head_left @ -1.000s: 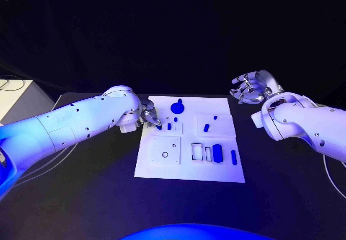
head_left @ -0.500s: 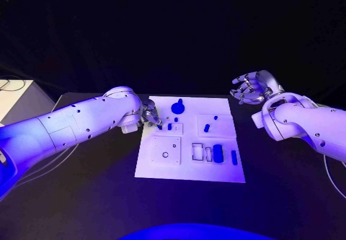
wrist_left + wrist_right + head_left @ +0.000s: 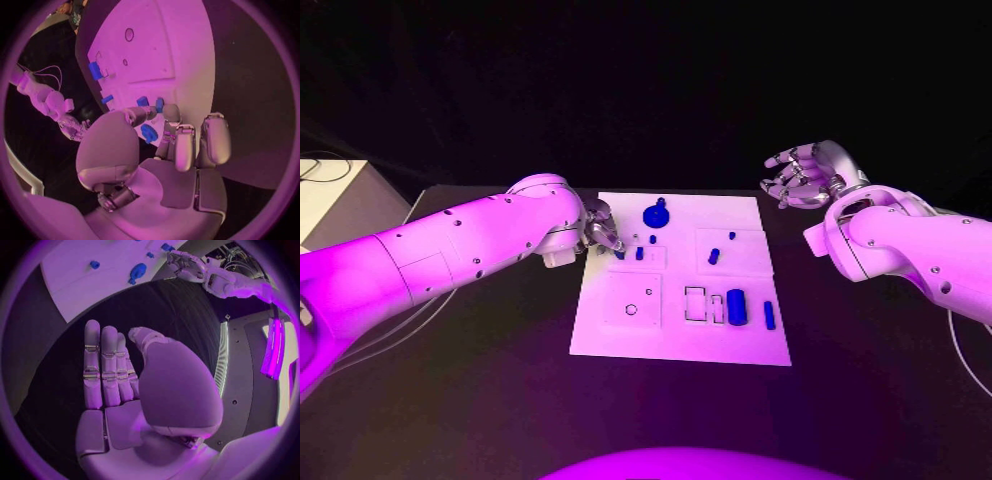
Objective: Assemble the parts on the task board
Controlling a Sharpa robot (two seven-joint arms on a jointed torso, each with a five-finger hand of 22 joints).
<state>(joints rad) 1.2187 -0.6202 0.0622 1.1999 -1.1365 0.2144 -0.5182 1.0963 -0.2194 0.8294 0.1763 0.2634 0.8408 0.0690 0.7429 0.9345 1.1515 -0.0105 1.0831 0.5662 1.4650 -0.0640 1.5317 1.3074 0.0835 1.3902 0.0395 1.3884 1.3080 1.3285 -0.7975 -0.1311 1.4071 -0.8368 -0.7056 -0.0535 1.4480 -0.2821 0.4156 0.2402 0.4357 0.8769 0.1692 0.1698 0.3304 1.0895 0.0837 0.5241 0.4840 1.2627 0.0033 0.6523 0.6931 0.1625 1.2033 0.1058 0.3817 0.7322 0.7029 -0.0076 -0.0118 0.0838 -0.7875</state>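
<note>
A: So, where's your left hand (image 3: 599, 232) right now?

B: At the task board's (image 3: 678, 340) left edge, up near the far end. In your left wrist view the fingertips (image 3: 164, 111) are down on the white plate, curled around a small blue part (image 3: 149, 133). 2 more blue pieces sit right at the fingertips. Can't tell from either view whether it's actually pinching one or just touching.

A: And the right hand (image 3: 800, 176)?

B: Off the board, raised beyond its far right corner, over the black table (image 3: 488, 380). Your right wrist view shows the fingers (image 3: 103, 365) straight and side by side, thumb apart, nothing in the palm.

A: Parts layout?

B: You've got a round-headed blue part (image 3: 656, 212) near the far edge, centre. A small blue peg (image 3: 639, 253) just beside the left hand. A short blue piece (image 3: 714, 256) on the raised square panel, right side. Nearer you, a fat blue block (image 3: 736, 306) and a thin blue bar (image 3: 769, 314) side by side, next to 2 rectangular slots (image 3: 694, 303). A square panel with holes (image 3: 632, 300) sits left of those.
</note>
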